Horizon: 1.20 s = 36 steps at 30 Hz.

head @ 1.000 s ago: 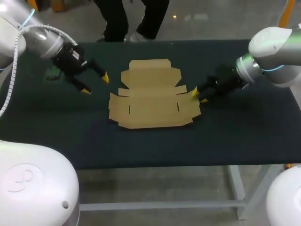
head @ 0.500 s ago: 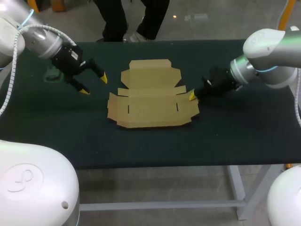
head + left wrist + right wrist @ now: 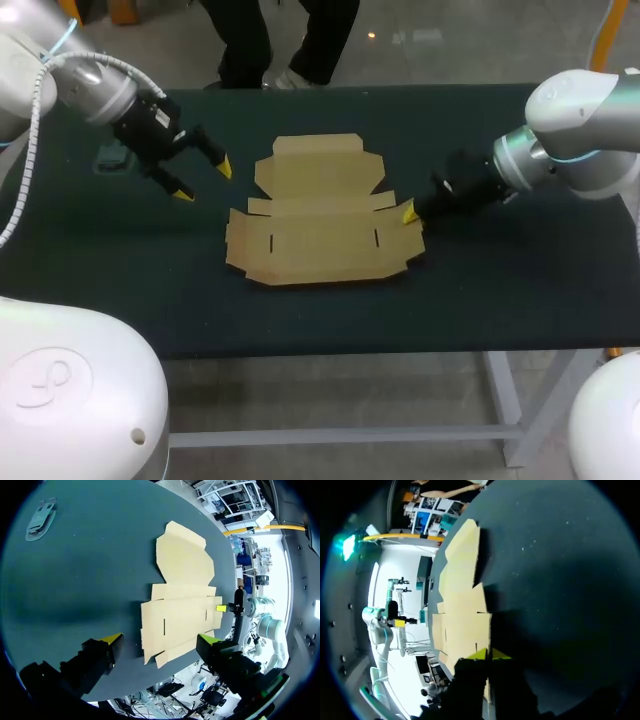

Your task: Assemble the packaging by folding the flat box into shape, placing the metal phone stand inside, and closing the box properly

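Note:
The flat brown cardboard box point(image 3: 320, 225) lies unfolded in the middle of the dark table, its lid panel toward the far edge. My right gripper point(image 3: 408, 212) is low at the box's right side flap, fingers shut on the flap's edge; in the right wrist view the yellow tips point(image 3: 488, 654) meet at the cardboard point(image 3: 462, 610). My left gripper point(image 3: 203, 180) hovers wide open above the table, left of the box, touching nothing. From the left wrist, the box point(image 3: 182, 605) lies ahead of the spread fingers. A small grey-green stand point(image 3: 110, 158) lies flat at the far left.
Dark tabletop point(image 3: 520, 290) is bare around the box on the front and right. The stand point(image 3: 40, 517) sits well clear of the box, beyond my left gripper. The table's front edge runs close below the box.
My right gripper closed on the box's right flap, and the box slid and turned slightly toward the front. The left arm barely moved.

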Motion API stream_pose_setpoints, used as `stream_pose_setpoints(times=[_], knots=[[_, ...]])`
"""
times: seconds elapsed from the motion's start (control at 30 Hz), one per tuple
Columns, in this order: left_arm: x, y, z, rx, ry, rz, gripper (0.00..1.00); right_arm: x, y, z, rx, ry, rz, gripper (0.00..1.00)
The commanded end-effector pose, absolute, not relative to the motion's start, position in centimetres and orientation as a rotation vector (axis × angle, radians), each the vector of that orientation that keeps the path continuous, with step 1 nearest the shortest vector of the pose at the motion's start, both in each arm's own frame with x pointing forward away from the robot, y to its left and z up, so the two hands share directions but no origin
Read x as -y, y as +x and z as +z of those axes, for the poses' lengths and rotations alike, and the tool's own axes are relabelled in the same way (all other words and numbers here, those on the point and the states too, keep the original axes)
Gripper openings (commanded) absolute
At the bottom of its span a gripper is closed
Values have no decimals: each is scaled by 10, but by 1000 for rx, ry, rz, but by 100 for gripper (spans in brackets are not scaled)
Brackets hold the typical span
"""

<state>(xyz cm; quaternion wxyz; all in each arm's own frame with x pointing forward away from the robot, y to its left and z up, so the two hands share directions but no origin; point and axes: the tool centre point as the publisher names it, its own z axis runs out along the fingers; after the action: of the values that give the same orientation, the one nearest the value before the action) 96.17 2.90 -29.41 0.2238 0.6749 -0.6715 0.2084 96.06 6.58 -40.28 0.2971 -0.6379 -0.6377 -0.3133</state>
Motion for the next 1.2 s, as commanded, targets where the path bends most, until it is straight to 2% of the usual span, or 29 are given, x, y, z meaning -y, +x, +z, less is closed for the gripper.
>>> stream_pose_setpoints(times=[0.03, 0.77, 0.83, 0.87, 0.93, 0.97, 1.0, 1.07, 1.2], knots=[[-29, 960, -292, 1859, 1863, 568, 100, -71, 951, -401, 1707, -1689, -851, 0], [-31, 950, -292, 1866, 1857, 569, 100, -80, 933, -410, 1688, -1672, -858, 0], [-31, 950, -293, 1866, 1857, 568, 100, -79, 933, -410, 1688, -1671, -856, 15], [-31, 950, -293, 1865, 1857, 568, 100, -79, 933, -410, 1688, -1670, -854, 31], [-31, 950, -293, 1864, 1857, 567, 100, -79, 934, -410, 1690, -1666, -850, 53], [-30, 951, -293, 1864, 1857, 567, 100, -79, 934, -410, 1690, -1664, -848, 75], [-30, 951, -293, 1864, 1858, 567, 100, -78, 935, -409, 1689, -1662, -847, 88], [-30, 952, -292, 1864, 1859, 567, 100, -76, 935, -407, 1685, -1663, -840, 95], [-28, 953, -290, 1870, 1860, 569, 100, -67, 936, -396, 1705, -1649, -837, 94]])
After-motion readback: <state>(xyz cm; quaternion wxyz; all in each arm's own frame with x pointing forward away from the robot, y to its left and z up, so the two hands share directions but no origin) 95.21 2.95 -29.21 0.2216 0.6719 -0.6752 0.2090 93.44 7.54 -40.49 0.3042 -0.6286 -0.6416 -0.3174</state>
